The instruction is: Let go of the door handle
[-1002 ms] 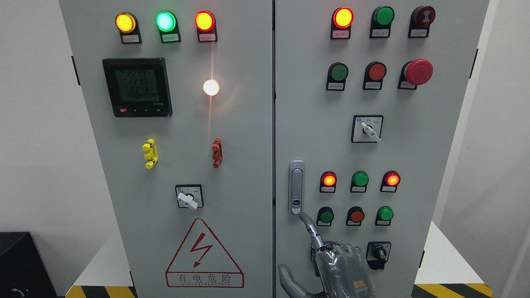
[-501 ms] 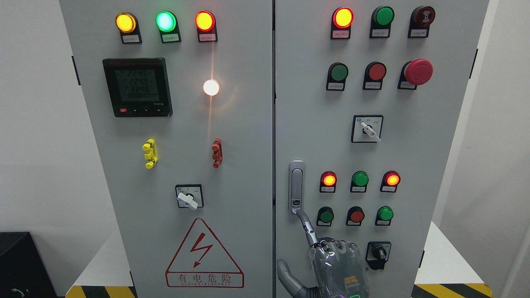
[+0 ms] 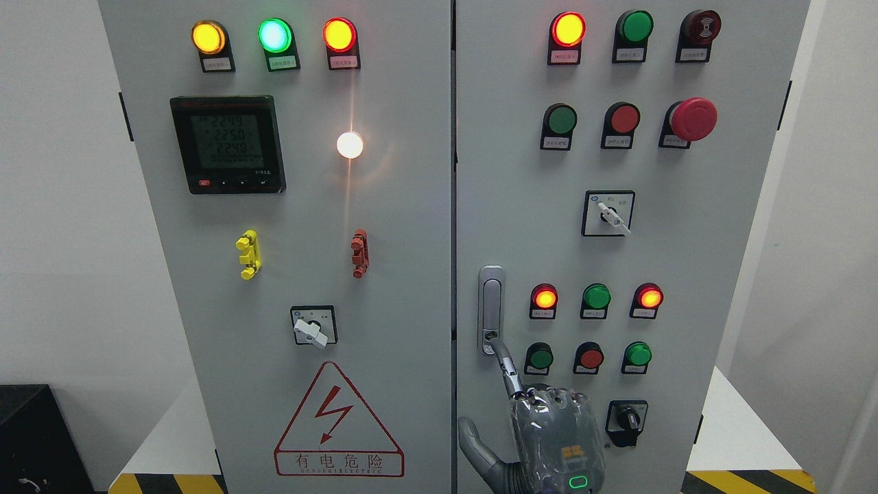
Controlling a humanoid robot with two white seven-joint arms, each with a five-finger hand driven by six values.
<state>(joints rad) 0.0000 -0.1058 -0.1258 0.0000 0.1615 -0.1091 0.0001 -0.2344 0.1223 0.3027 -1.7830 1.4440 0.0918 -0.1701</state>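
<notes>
Right hand curled, index fingertip touching door handle, warning triangle reading 有电危险

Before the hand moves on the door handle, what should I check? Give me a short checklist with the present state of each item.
1. Right hand in view below the door handle: ok.
2. Index finger at the handle's lower end: ok; actual contact: cannot tell.
3. Handle lying flush in its housing: ok.
4. Hand away from the emergency stop button: ok.
5. Hand clear of the black selector switch: ok, beside it.
6. Left hand position: cannot tell, out of view.
</notes>
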